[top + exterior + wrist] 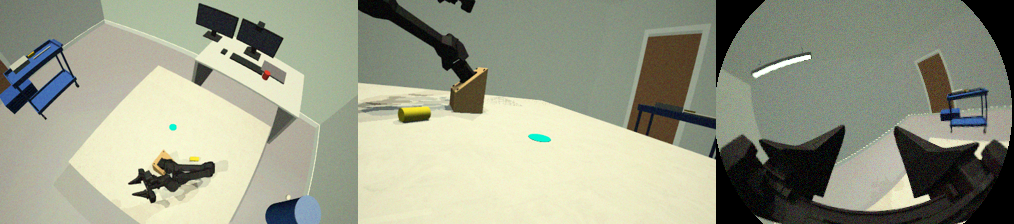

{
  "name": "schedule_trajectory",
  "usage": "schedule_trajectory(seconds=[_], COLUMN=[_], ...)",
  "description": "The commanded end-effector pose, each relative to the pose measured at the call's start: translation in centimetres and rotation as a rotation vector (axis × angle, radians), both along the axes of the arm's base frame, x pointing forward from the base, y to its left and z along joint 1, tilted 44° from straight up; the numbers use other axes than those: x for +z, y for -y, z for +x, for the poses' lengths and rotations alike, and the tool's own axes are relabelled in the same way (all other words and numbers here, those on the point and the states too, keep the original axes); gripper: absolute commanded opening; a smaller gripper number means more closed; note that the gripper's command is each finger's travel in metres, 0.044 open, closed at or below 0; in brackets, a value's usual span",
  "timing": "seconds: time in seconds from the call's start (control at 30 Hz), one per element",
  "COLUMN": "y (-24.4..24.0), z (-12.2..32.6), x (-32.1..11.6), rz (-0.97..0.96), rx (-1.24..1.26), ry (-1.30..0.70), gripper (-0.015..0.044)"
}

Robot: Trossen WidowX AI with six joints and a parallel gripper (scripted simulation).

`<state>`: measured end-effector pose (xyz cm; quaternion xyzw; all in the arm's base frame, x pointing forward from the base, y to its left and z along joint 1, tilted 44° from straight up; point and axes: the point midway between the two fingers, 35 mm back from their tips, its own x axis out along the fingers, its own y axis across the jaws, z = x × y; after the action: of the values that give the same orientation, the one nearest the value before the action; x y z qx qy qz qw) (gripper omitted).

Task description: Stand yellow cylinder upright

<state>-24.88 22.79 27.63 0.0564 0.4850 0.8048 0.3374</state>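
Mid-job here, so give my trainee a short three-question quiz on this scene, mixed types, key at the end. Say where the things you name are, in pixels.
1. True or false: the yellow cylinder (194,159) (414,114) lies on its side.
2. Multiple choice: what is between the fingers of the tool (130,189) (869,128)? A) the cylinder; B) nothing; C) a red cup.
3. Fill in: the cylinder must end up upright inside the ____ circle.

Key: 1 true; 2 B; 3 cyan.

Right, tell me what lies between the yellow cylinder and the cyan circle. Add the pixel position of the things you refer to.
Only bare cream surface (492,179) separates the yellow cylinder (194,159) (415,114) and cyan circle (172,127) (539,137), as the exterior view shows.
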Motion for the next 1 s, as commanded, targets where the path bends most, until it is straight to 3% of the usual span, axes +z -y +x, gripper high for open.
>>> schedule_trajectory(seconds=[0.0,0.5,0.97], y=[-3.0,-9.3,-8.7], z=[2.9,16.0,29.3], x=[-0.9,-5.0,-8.4], rz=[-0.038,-0.216,-0.422], rx=[-0.149,-0.658,-1.115], ry=[0.040,0.178,0.277], gripper=[0.0309,0.0309,0.0309])
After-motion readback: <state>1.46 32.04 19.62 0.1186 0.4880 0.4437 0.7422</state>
